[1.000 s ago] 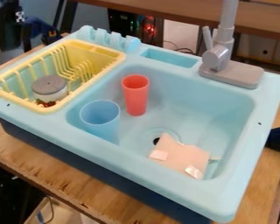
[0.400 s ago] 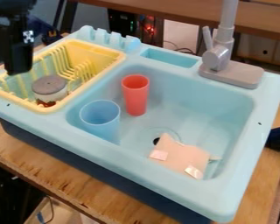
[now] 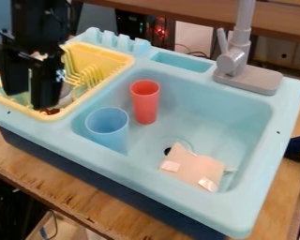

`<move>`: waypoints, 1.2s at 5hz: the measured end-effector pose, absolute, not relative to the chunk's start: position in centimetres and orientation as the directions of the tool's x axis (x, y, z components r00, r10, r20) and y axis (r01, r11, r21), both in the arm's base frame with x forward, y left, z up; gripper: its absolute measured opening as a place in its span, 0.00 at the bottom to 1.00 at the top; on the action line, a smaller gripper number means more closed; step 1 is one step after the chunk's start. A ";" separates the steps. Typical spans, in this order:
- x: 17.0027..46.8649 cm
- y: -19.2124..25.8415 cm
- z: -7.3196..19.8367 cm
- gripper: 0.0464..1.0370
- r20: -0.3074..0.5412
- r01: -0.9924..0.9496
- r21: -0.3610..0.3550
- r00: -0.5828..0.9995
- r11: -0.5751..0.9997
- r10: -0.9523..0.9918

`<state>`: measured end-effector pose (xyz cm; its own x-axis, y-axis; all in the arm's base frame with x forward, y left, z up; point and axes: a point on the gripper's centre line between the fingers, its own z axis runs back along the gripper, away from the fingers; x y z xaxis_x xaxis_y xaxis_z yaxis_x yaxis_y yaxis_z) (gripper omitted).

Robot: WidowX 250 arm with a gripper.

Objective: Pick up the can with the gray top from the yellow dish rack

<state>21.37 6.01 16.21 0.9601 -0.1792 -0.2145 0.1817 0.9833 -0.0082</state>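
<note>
Tool (image 3: 30,99), fingers spread, over rack (image 3: 105,56); jar (image 3: 66,95) in rack, partly behind finger, could tip if clipped.

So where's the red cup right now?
In the camera view, the red cup stands toward the back left of the sink, just behind and right of the blue cup.

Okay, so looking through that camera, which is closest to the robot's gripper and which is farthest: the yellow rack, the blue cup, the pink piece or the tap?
1. Yellow rack: right by the gripper.
2. Blue cup: rack side of the sink basin.
3. Pink piece: beside the drain.
4. Tap: beyond the basin's back edge.
</note>
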 end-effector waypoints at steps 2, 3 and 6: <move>21.8 6.3 15.2 0.96 -0.245 0.160 0.007 0.957 0.987 -0.153; 21.9 6.4 14.8 0.96 -0.261 0.160 0.008 0.953 0.987 -0.152; 23.3 6.0 14.5 0.96 -0.247 0.174 -0.034 0.953 0.984 -0.177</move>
